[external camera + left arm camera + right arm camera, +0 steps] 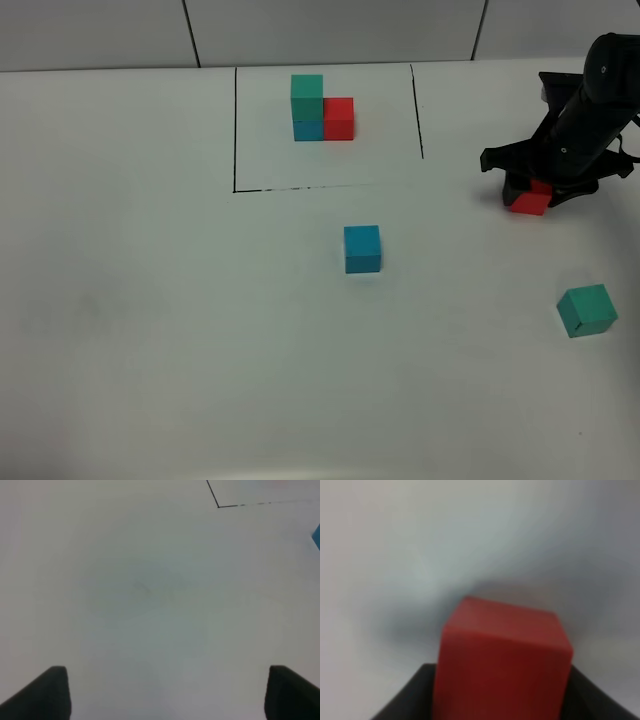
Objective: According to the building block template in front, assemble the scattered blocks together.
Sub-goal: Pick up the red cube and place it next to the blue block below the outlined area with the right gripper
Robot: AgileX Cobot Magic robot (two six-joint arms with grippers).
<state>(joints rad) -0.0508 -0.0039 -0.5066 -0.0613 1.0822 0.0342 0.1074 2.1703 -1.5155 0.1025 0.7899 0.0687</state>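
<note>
Clenching red block (502, 655): right jaws | left jaws released | green block (587, 310) exterior-view only

— Where's the right hand (528, 196)?
— Off the right side of the black-line frame (235, 130), low at the desk (150, 320). The right arm (590, 110) slants down to it, jaws clamped on a red block (529, 206).
— And the left hand (167, 697)?
— Short of that frame's corner, above the desk, jaws spread wide.
</note>
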